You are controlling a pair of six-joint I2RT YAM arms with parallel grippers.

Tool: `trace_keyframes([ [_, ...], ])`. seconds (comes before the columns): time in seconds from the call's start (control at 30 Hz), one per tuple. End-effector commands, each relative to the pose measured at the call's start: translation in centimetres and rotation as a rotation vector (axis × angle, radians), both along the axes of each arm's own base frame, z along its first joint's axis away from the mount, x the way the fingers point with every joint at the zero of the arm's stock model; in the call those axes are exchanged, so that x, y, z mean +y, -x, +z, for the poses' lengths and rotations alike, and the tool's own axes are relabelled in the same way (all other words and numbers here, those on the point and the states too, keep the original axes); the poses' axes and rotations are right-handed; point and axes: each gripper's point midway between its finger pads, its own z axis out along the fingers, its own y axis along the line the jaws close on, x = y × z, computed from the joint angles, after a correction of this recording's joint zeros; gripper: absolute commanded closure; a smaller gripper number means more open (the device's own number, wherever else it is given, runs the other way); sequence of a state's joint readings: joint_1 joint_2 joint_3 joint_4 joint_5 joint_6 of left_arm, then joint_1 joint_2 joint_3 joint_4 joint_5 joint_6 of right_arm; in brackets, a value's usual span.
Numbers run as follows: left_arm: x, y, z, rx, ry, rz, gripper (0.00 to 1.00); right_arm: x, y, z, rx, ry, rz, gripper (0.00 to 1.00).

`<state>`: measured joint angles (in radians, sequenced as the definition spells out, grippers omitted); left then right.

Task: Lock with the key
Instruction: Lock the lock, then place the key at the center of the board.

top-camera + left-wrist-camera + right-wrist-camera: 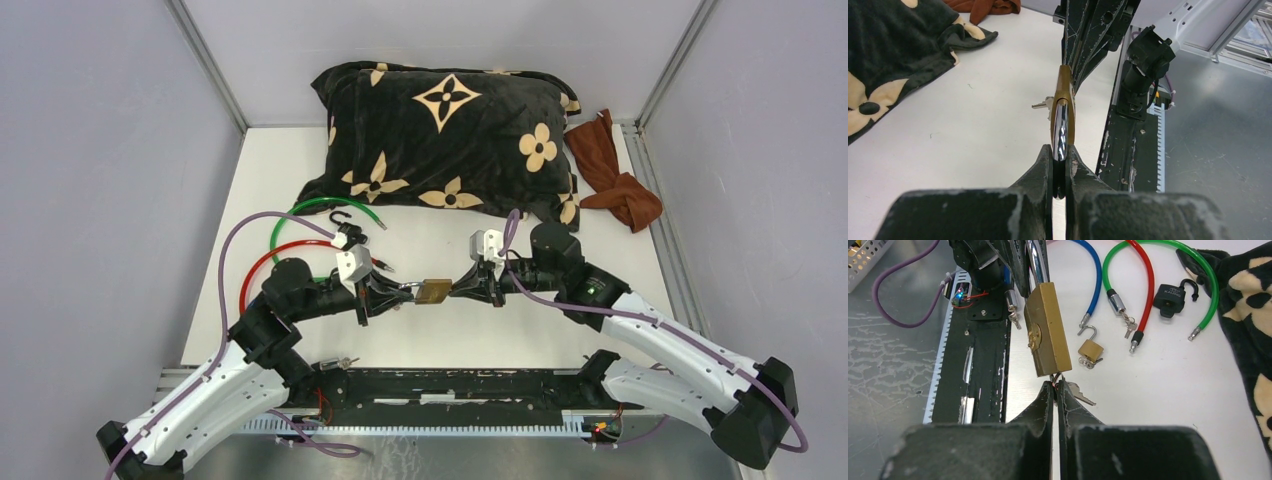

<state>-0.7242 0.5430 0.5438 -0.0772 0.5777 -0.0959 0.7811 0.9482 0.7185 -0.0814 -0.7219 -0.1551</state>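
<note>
Right gripper [1055, 388] has its jaws pinched shut just under the bottom face of a rectangular brass padlock [1047, 330], apparently on the head of a small silver key [1080, 394]. A flat blade pokes out beside the fingers, and whether the key sits fully in the keyhole is hidden. Opposite, the left gripper [1060, 152] is clamped tight on the lock's polished chrome shackle [1061, 125]. So the padlock hangs in the air above the white table [420, 240], between the two arms, its long axis running straight from one gripper to the other: shackle end toward the left arm, key end toward the right, which is the nearer for turning. I judge the next move to be a twist about that axis. Brass is smooth and square-edged, steel slick and round, so either hold could slip. A smaller brass padlock [1090, 348] lies open nearby.
</note>
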Motion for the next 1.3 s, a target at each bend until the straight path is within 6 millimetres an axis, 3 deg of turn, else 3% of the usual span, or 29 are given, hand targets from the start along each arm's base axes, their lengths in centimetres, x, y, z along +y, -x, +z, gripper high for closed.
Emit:
trace_keyframes([
  [0.0, 0.1, -0.1, 5.1, -0.162, 0.115, 0.003, 0.98, -0.4, -0.8, 0.5, -0.074, -0.007, -0.048, 1.00],
  [0.23, 2.0, -1.9, 6.5, -0.290, 0.039, 0.125, 0.98, -5.0, -5.0, -4.7, -0.017, 0.095, -0.348, 1.00],
  [0.43, 2.6, -2.0, 5.7, -0.294, 0.009, 0.148, 0.98, -7.6, -6.7, -5.8, 0.025, 0.088, -0.512, 1.00],
  [0.53, 2.6, -2.3, 5.2, -0.283, 0.014, 0.163, 0.98, -11.6, -10.0, -7.4, 0.078, 0.165, -0.817, 1.00],
  [0.7, 2.8, -3.0, 4.3, -0.244, 0.020, 0.206, 0.98, -17.8, -12.9, -11.6, 0.283, 0.228, -1.182, 1.00],
  [1.03, 2.7, -2.5, 3.7, -0.204, 0.032, 0.194, 0.98, -22.8, -15.5, -16.2, 0.460, 0.263, -1.343, 1.00],
  [1.27, 2.5, -2.5, 3.5, -0.196, 0.036, 0.187, 0.98, -24.5, -15.7, -17.5, 0.485, 0.295, -1.385, 1.00],
])
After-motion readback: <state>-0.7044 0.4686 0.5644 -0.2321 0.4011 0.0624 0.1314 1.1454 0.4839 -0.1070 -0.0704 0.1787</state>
